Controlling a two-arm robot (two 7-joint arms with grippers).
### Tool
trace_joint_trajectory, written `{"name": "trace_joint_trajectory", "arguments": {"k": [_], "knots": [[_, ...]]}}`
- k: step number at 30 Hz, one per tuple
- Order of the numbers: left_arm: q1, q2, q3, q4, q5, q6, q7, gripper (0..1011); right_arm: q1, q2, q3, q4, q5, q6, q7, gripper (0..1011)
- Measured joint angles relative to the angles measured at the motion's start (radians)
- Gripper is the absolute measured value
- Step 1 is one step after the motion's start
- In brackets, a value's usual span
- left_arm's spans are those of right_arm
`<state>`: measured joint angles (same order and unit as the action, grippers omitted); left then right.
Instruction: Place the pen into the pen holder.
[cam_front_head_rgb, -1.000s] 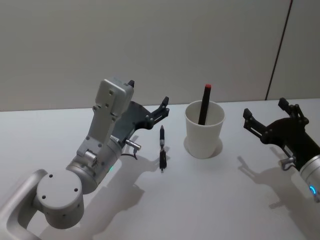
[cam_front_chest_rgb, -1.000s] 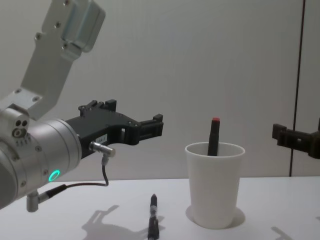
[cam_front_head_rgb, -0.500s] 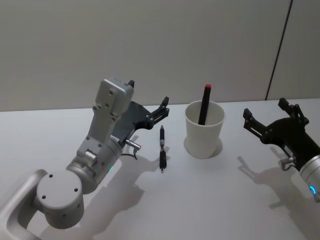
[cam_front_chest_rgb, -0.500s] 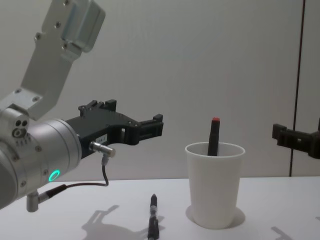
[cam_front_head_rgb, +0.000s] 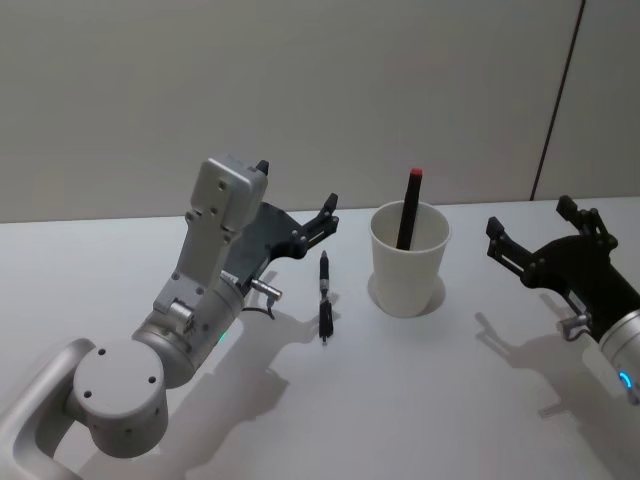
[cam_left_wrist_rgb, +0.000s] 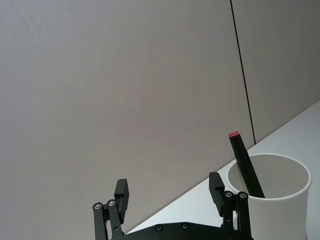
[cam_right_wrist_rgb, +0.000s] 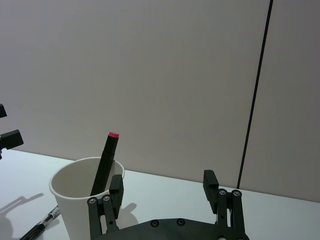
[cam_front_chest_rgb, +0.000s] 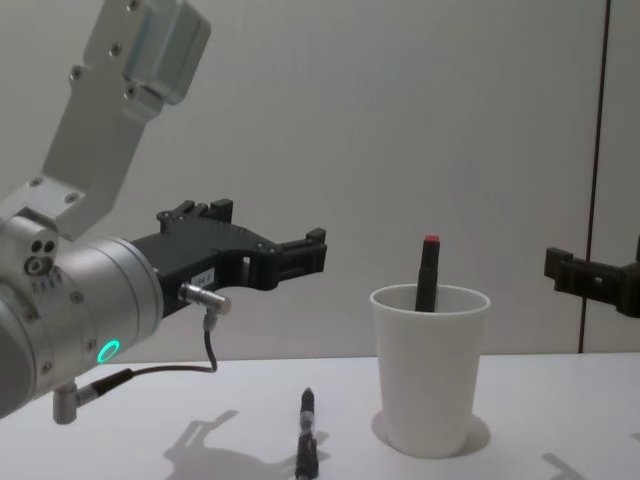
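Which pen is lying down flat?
The black pen with no red tip, on the table, left of the pen holder. The red-tipped pen stands tilted inside that holder.

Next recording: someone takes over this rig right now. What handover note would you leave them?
The left gripper is open and empty, raised left of the black pen.
The right gripper is open and empty, raised right of the cup.
Done: the cup stands upright, a red-tipped pen leaning inside.
The black pen lies flat on the table just left of the cup, apart from it.
Left to do: grasp the black pen, probably with the left gripper, and put it in the cup.
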<state>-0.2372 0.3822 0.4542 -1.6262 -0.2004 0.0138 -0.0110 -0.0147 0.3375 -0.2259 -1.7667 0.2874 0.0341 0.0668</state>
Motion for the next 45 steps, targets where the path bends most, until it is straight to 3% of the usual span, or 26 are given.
{"name": "trace_joint_trajectory", "arguments": {"k": [34,42,45], "knots": [[0.000,0.000,0.000,0.000,0.002,0.004,-0.003,1001,0.000,0.000,0.000,0.000,0.000,0.000,0.000,1001],[-0.002,0.001,-0.002,-0.010,0.007,0.042,-0.025,1001,0.000,0.000,0.000,0.000,0.000,0.000,0.000,1001],[-0.002,-0.001,-0.004,-0.017,-0.011,0.068,-0.033,1001,0.000,0.000,0.000,0.000,0.000,0.000,0.000,1001]]}}
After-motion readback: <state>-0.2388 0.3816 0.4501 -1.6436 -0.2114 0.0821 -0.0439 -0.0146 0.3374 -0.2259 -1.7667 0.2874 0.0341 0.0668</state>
